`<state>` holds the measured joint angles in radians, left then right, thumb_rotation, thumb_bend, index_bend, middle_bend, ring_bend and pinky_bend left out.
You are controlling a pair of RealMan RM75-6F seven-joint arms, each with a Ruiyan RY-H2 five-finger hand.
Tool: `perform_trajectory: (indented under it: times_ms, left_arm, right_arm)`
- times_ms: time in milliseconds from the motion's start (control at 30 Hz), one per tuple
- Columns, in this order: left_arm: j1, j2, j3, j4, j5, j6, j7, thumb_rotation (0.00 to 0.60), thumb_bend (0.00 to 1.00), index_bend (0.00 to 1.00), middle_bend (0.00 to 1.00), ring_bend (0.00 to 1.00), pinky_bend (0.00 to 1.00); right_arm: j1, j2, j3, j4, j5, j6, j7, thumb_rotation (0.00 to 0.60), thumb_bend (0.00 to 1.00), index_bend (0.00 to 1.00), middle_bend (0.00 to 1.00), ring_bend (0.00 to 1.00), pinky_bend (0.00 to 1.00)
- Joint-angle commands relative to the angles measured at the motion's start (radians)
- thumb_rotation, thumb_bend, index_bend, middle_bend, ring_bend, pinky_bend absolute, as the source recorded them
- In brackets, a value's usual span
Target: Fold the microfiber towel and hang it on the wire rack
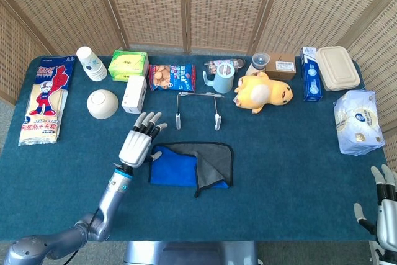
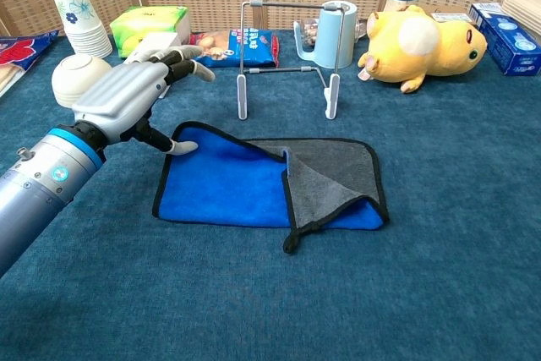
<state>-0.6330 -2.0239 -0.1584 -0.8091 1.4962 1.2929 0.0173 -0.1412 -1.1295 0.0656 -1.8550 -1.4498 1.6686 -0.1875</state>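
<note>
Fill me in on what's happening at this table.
The robot's left hand has its fingers spread and its thumb touching the back left corner of a blue and grey microfiber towel, holding nothing. The towel lies flat on the blue tablecloth, partly folded, its grey flap turned over the right side. The metal wire rack stands bare behind it, so nothing is hung yet. The right hand hovers open at the table's near right corner, away from the work.

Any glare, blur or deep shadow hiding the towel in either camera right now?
Head view: even, soft light, no glare, the towel sharp. Chest view: also sharp, only a faint shadow under the left hand by the towel's corner; the forearm looms large from being close to the lens.
</note>
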Motion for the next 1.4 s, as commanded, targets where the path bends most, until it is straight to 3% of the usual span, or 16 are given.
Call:
perform_trajectory:
  times_ms: [33,500,733,933,1133,1400]
  left_arm:
    - [-0.002,-0.006,-0.001,0.009,-0.006,-0.007,0.002,0.6,0.27,0.22,0.02,0.0,0.0]
    - [-0.007,-0.012,0.0,0.004,-0.019,-0.028,0.042,0.6,0.28,0.22,0.03,0.0,0.0]
    - [-0.007,0.008,0.009,-0.047,0.011,0.01,-0.011,0.6,0.27,0.23,0.03,0.0,0.0]
    - [-0.01,0.054,0.044,-0.157,0.055,0.02,-0.071,0.6,0.27,0.26,0.04,0.0,0.0]
    - [-0.024,0.154,0.099,-0.346,0.098,-0.037,-0.125,0.6,0.26,0.29,0.05,0.0,0.0]
    - [-0.058,0.236,0.155,-0.495,0.144,-0.121,-0.06,0.6,0.24,0.32,0.05,0.0,0.0]
  right_arm:
    - [-0.001,0.001,0.0,-0.002,-0.002,0.003,-0.002,0.6,0.31,0.03,0.02,0.0,0.0]
    - [-0.007,0.001,-0.003,-0.008,-0.006,0.009,-0.006,0.6,0.31,0.03,0.02,0.0,0.0]
    - [-0.005,0.0,-0.002,-0.004,-0.005,0.005,-0.004,0.6,0.31,0.03,0.02,0.0,0.0]
    - [-0.003,0.0,-0.001,-0.006,-0.008,0.004,-0.006,0.6,0.31,0.03,0.02,0.0,0.0]
    - [-0.004,-0.002,-0.003,-0.007,-0.008,0.004,-0.007,0.6,0.31,0.04,0.02,0.0,0.0]
    - [-0.008,-0.004,-0.004,-0.002,-0.008,0.007,0.002,0.6,0.31,0.04,0.02,0.0,0.0]
